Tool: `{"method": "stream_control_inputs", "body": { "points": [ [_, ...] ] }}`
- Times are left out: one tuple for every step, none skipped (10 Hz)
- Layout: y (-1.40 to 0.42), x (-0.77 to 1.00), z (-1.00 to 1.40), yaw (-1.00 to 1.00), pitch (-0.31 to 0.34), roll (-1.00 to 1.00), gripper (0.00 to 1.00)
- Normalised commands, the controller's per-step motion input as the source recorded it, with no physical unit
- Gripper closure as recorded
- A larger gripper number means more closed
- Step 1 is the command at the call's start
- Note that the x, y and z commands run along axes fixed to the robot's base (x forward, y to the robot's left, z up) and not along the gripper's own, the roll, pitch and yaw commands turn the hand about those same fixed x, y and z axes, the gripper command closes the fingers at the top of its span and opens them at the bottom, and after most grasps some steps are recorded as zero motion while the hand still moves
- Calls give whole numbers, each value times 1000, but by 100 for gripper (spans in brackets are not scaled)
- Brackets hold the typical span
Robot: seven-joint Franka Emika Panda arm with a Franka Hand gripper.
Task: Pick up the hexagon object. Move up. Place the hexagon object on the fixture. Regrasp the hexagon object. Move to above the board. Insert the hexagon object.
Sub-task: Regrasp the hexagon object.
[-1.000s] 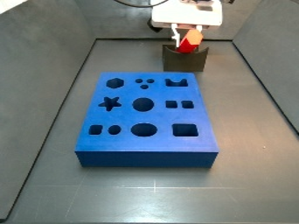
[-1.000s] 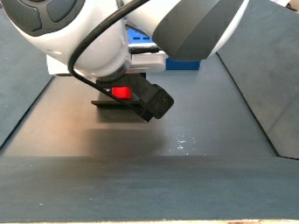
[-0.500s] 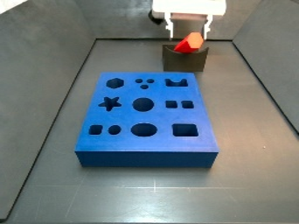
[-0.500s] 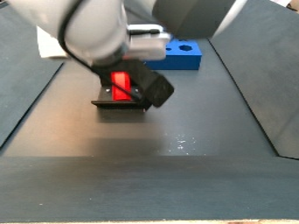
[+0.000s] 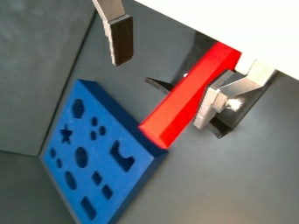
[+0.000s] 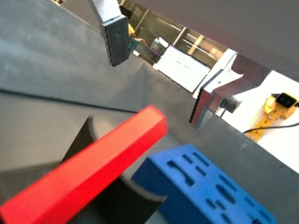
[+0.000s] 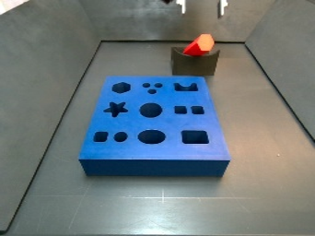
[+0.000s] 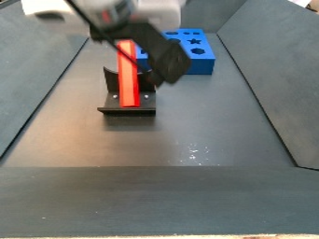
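Two fingers (image 5: 118, 37) spread; hand (image 5: 176, 66) above hexagon object (image 5: 184, 94), clear.

Above the dark L-shaped fixture (image 8: 127, 105), the two-finger gripper (image 5: 176, 61) is seen with its jaws set apart. Its fingers (image 5: 118, 33) are formed as flat silver metal plates faced with dark pads; a round screw head is visible on one finger plate. In a side view a white arm housing and a black angular block are seen.
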Motion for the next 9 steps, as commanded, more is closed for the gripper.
{"method": "stream_control_inputs", "body": {
  "points": [
    [-1000, 9, 886, 9, 68, 1000, 0],
    [-1000, 13, 833, 8, 67, 1000, 0],
    [-1000, -22, 800, 7, 57, 1000, 0],
    [-1000, -43, 765, 7, 52, 1000, 0],
    [-936, -64, 606, 6, 45, 1000, 0],
    [-692, -50, 297, 6, 42, 1000, 0],
    [-504, -28, 127, 6, 40, 1000, 0],
    [-303, -17, 76, 6, 38, 1000, 0],
    [-98, -23, 64, 6, 36, 1000, 0]
  ]
}}
